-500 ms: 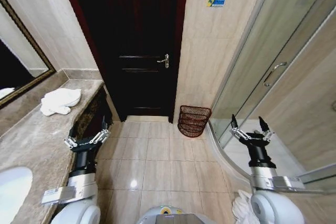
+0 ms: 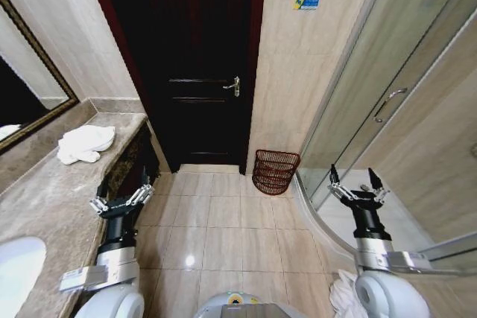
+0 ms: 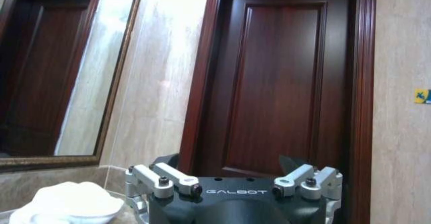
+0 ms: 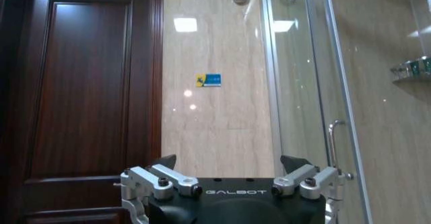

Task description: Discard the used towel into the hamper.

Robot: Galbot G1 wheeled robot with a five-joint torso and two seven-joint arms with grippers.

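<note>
A crumpled white towel lies on the marble counter at the left, near the far end; the left wrist view shows the towel low beside the gripper body. The hamper, a dark reddish-brown open-weave basket, stands on the tiled floor by the wall right of the door. My left gripper hovers open at the counter's edge, short of the towel. My right gripper is held up open beside the shower glass, to the right of the hamper. Both hold nothing.
A dark wooden door is shut straight ahead. A framed mirror hangs over the counter and a white basin sits at its near end. The glass shower enclosure bounds the right side. Beige floor tiles lie between.
The view has barely shifted. Both grippers sit slightly lower in the head view than half a second ago; nothing was grasped or released.
</note>
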